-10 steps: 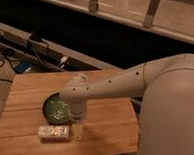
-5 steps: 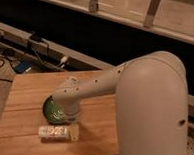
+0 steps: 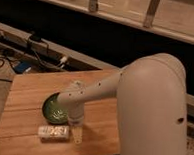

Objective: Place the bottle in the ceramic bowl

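The bottle [image 3: 54, 132] lies on its side on the wooden table [image 3: 29, 90], near the front edge, with its whitish label facing up. The ceramic bowl [image 3: 51, 109] is dark green and sits just behind the bottle, partly hidden by my arm. My gripper [image 3: 77, 136] points down at the table, just to the right of the bottle and in front of the bowl. It holds nothing that I can see.
My large white arm [image 3: 148, 110] fills the right side and reaches left over the table. Cables and a power strip [image 3: 35, 42] lie on the floor behind the table. The table's front edge is close to the bottle.
The gripper has moved down beside the bottle. The bottle and bowl have not moved.
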Motion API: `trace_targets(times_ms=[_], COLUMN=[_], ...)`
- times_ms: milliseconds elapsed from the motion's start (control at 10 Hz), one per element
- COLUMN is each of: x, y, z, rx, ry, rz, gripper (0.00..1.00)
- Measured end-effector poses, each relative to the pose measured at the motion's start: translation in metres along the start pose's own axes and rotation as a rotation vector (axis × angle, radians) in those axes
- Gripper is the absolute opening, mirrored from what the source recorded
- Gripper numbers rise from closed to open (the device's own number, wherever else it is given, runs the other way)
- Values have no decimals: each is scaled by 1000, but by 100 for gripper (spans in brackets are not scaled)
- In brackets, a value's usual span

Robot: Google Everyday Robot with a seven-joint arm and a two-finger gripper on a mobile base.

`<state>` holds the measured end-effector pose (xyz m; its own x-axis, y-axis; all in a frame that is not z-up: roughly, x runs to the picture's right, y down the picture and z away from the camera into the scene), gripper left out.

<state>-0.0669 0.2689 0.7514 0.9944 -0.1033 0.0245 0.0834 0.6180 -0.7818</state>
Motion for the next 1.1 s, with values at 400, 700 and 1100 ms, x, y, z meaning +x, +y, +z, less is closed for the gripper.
trace_targets(times_ms=[400,700,1100], x=[-11,-26,-49], y=[10,15,29], z=[28,28,3], rx=[-40,-34,33], ry=[-63,-97,-106], rz=[-15,-36,-74], gripper=[80,80,80])
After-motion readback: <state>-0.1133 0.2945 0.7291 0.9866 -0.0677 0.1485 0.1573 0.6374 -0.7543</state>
